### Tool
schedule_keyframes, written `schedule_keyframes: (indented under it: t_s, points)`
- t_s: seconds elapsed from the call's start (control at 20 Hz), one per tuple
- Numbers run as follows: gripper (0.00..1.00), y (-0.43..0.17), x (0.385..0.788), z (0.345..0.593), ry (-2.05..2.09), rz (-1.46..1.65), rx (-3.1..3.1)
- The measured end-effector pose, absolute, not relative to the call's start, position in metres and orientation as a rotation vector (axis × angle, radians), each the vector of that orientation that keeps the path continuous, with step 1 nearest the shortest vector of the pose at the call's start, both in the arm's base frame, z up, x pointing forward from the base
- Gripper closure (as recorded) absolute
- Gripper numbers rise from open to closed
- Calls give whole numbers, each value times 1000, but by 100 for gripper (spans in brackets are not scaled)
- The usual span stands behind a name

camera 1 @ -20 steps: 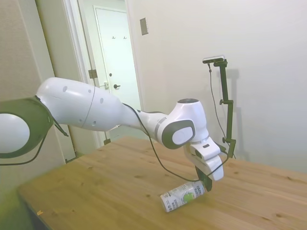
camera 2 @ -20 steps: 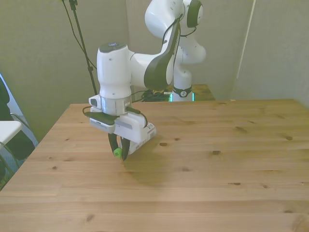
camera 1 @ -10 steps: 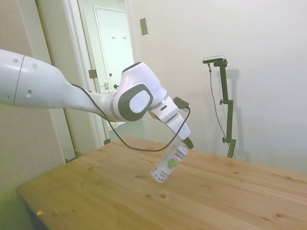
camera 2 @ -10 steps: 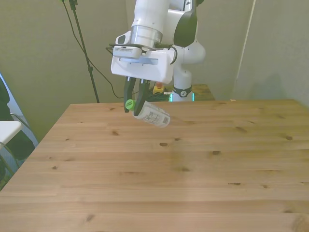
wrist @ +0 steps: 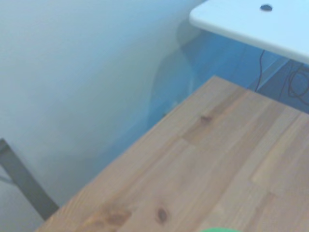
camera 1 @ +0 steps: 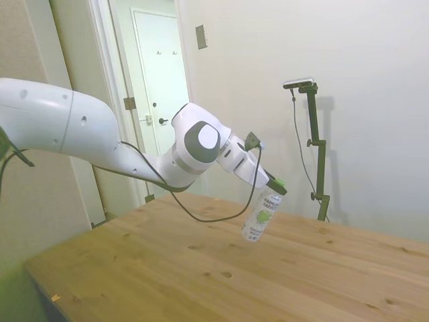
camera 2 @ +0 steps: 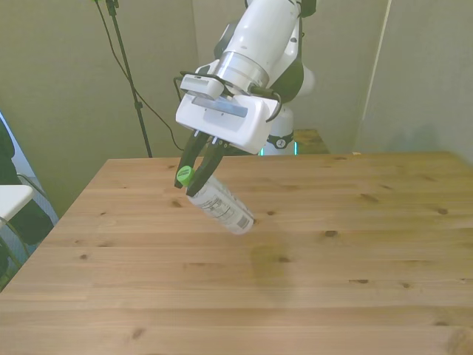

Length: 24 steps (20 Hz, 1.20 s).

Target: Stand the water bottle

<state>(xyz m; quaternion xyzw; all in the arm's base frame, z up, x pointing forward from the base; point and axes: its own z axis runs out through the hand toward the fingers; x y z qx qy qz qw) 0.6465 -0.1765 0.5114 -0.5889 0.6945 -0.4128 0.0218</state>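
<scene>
Side view: arm reaches out, jaws (camera 1: 275,185) clamping the tilted water bottle (camera 1: 263,212) aloft.

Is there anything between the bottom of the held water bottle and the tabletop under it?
No. In the side view the water bottle, gripped near its cap by the gripper, hangs tilted above bare table; only air lies beneath.

The wooden table (camera 2: 310,281), made of knotty planks glued side by side, shows in the side view (camera 1: 167,268) and wrist view (wrist: 207,169) too, its edge near a wall.
</scene>
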Motion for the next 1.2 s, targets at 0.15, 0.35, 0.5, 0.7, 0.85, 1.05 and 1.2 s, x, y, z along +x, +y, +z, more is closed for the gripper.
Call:
schedule_keyframes:
  t_s: [0.15,0.35,0.5,0.7,0.85,1.05,1.2]
  points:
    - [100,-155,678,494,2196,-1404,-1714]
    - [100,-132,700,469,2238,-1507,-1644]
    - [100,-127,706,462,2254,-1540,-1644]
    - [100,-124,707,455,2257,-1583,-1665]
    - [100,-121,708,450,2253,-1668,-1645]
    - [100,-114,711,437,2248,-1743,-1627]
    - [0,-114,712,430,2263,-1733,-1634]
